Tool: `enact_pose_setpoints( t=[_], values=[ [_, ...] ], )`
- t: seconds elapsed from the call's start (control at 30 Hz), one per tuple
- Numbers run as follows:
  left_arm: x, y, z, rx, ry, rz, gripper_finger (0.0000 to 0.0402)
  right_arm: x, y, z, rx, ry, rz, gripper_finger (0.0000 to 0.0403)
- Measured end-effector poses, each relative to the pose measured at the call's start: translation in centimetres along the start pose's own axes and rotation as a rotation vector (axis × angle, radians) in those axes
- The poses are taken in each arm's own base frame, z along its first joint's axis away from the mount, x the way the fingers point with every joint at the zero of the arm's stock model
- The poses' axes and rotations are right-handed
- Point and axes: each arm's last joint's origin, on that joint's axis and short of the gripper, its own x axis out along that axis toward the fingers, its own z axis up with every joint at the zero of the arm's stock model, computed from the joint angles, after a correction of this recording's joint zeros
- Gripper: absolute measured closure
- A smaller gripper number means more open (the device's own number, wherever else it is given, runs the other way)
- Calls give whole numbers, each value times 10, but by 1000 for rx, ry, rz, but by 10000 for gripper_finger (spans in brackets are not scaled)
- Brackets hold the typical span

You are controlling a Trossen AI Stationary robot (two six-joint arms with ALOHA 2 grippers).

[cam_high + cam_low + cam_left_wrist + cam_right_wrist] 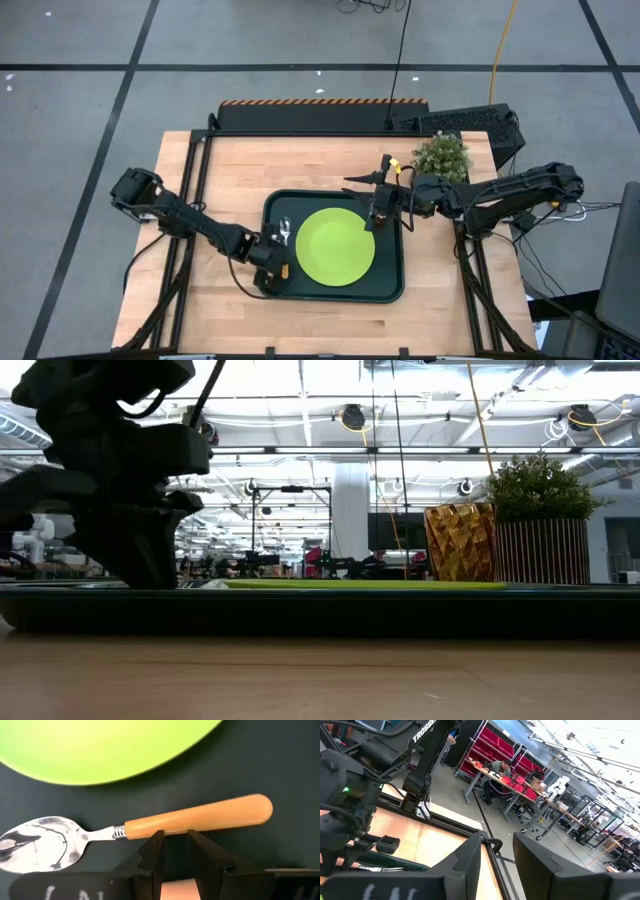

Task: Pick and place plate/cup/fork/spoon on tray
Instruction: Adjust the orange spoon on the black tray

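The dark green tray point(390, 285) lies mid-table with the lime-green plate point(335, 247) on its floor. The spoon point(150, 827), silver bowl and orange handle, lies flat on the tray's left strip beside the plate. My left gripper point(175, 842) slants down over the spoon point(283, 240), fingers slightly apart with nothing between them. My right gripper point(373, 203) hangs level and open, high over the tray's far right corner. The amber cup point(458, 542) stands on the tray at its far right, under my right gripper. The fork is partly in view beside the spoon. My left gripper's fingertips point(156, 845) stand at one long side of the spoon's orange handle point(175, 826), about mid-length. I cannot tell whether they touch it. The gap between them runs along the handle. The spoon lies flat on the tray floor.
A potted green plant point(441, 155) stands at the table's far right, close to my right arm. Bare wood lies free left of the tray and along the near edge point(330, 325). The tray's raised rim point(320, 610) fills the low view.
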Motion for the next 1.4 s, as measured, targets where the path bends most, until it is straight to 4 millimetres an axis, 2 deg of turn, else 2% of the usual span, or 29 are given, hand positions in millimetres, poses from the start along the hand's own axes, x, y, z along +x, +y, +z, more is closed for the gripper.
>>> enact_pose_setpoints(
  t=[0.1, 0.27, 0.5, 0.8, 0.97, 1.23, 1.4],
  values=[
    [11, -3, 2, -4, -3, -9, 312, 0, 0, 0, 0, 0, 0, 296],
    [17, -6, -1, -3, 16, -26, 312, 0, 0, 0, 0, 0, 0, 296],
    [-8, -1, -2, 4, 3, -32, 312, 0, 0, 0, 0, 0, 0, 296],
    [-46, 13, 4, -12, -127, 165, 312, 0, 2, -3, 33, 32, 16, 296],
    [-49, 18, 7, -22, -161, 200, 312, -1, 7, -14, 64, 142, 66, 296],
    [-49, 31, 13, -82, -211, 290, 312, -17, 18, -41, 174, 564, 208, 296],
    [-48, 36, 13, -102, -203, 305, 312, -30, 32, -39, 344, 626, 434, 296]
  ],
)
